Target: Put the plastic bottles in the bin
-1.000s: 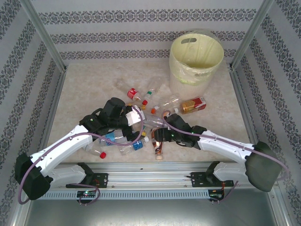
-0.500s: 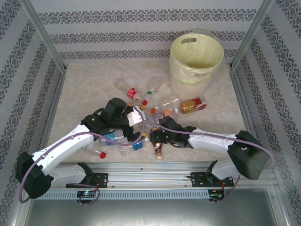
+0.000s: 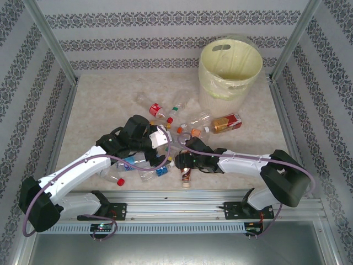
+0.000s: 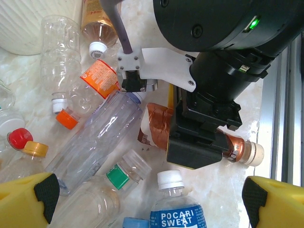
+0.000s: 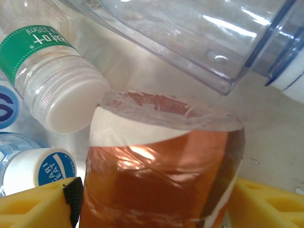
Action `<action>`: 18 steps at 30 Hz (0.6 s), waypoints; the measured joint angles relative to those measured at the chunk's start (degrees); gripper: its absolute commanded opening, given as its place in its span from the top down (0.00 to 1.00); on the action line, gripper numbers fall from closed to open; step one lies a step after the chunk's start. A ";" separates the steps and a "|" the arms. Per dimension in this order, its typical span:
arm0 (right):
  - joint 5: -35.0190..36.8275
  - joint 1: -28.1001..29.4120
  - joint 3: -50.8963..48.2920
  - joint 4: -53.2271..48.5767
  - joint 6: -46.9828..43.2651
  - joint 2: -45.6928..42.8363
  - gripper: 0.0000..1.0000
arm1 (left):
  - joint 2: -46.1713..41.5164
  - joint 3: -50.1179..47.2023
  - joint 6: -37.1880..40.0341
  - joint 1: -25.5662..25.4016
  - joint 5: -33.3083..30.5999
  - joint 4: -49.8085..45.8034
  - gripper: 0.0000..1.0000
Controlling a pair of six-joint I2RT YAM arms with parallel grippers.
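Plastic bottles (image 3: 194, 122) lie scattered over the middle of the table (image 3: 110, 105) toward its near edge. I see none inside the pale-yellow bin (image 3: 220, 88) at the far right corner, so the job looks barely begun. The right gripper (image 3: 186, 164) clasps a copper-labelled bottle (image 4: 156, 126) lying flat in the pile, while the left gripper (image 4: 152, 197) hovers above, jaws spread wide, holding nothing.

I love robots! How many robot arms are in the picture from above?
2. The left arm reaches in from the bottom left, the right arm from the bottom right; both meet at the plastic bottles. None looks hidden.
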 measured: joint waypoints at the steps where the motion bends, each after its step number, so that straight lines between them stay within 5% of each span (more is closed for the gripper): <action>1: 0.02 0.00 0.00 0.00 -0.02 0.15 0.23 | 0.04 0.00 0.00 0.00 -0.02 0.02 0.00; 18: 1.62 0.35 0.02 -0.55 0.15 0.31 0.37 | 0.20 0.00 0.00 -0.70 -0.09 0.02 0.00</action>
